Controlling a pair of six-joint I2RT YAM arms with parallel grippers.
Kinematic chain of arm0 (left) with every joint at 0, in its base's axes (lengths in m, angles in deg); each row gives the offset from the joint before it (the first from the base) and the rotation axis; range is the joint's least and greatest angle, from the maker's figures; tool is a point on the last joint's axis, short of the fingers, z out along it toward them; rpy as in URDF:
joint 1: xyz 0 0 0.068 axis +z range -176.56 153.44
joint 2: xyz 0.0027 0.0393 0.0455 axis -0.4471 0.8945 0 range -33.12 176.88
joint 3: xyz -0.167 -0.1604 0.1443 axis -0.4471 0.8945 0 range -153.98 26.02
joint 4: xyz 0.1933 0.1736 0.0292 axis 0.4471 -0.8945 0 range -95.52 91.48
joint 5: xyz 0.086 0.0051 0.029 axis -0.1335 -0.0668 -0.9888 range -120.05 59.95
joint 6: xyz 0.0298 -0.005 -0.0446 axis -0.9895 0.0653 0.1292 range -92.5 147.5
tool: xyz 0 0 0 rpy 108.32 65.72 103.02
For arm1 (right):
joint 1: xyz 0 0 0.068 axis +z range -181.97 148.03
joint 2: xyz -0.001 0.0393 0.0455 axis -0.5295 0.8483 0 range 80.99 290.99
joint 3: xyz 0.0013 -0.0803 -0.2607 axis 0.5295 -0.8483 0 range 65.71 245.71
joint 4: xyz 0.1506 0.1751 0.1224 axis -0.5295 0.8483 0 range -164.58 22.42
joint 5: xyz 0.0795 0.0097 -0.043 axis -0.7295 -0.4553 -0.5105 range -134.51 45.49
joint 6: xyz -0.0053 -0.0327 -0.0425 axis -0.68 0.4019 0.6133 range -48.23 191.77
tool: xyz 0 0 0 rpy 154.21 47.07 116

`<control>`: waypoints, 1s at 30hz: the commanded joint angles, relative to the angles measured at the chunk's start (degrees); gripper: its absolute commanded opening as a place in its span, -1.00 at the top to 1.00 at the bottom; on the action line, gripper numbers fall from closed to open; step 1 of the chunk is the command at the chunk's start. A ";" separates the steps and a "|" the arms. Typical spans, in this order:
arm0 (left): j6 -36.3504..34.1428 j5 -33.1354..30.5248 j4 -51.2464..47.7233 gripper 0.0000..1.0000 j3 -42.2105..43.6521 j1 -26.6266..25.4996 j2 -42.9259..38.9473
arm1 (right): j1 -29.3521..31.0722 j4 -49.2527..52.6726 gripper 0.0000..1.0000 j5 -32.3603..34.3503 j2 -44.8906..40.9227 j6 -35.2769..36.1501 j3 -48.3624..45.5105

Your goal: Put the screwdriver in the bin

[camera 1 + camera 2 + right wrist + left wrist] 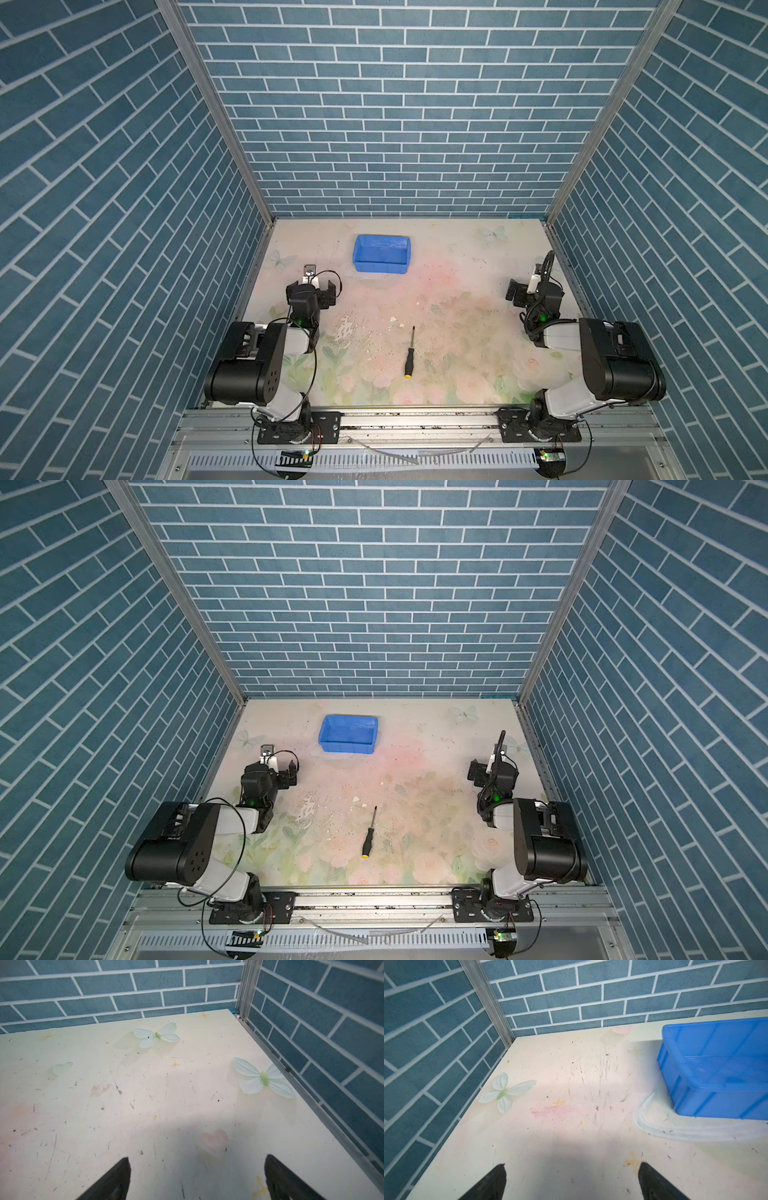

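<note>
The left gripper [311, 287] hangs over the pale, flower-printed table [449, 270] with its jaws spread wide and nothing between them. In the left wrist view its two dark fingertips [496, 1180] stand well apart above bare, scuffed tabletop. The right gripper [534, 289] is just as open and holds nothing, and its wrist view [197, 1159] shows only scratched table and printed butterflies ahead of it. The small screwdriver with a black handle, yellow butt end and thin dark metal shaft [409, 353] lies flat on the table in both top views [369, 833]. It is behind both grippers, towards the arm bases, roughly midway between the two arms and well apart from each. Its yellow end points back at the base rail and its tip points forward. The shallow rectangular bright blue plastic bin [380, 268] sits upright ahead of the left gripper, offset towards the right gripper's side. It is near the left gripper but not touching it, and its ribbed wall [716, 1105] shows in the left wrist view. The screwdriver is outside the bin, well apart from it.
</note>
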 commanded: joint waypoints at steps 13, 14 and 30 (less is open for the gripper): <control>-0.18 0.35 0.42 -0.99 -0.79 0.37 0.02 | -0.33 -1.56 -0.98 -0.13 0.21 1.78 -0.04; -0.18 0.41 0.35 -0.99 -0.82 0.30 0.01 | -0.33 -1.56 -0.98 -0.13 0.20 1.82 -0.04; -4.67 8.06 -6.76 -0.99 -1.76 -0.92 -5.76 | -0.24 -2.60 -0.98 -3.50 -1.47 3.30 -1.42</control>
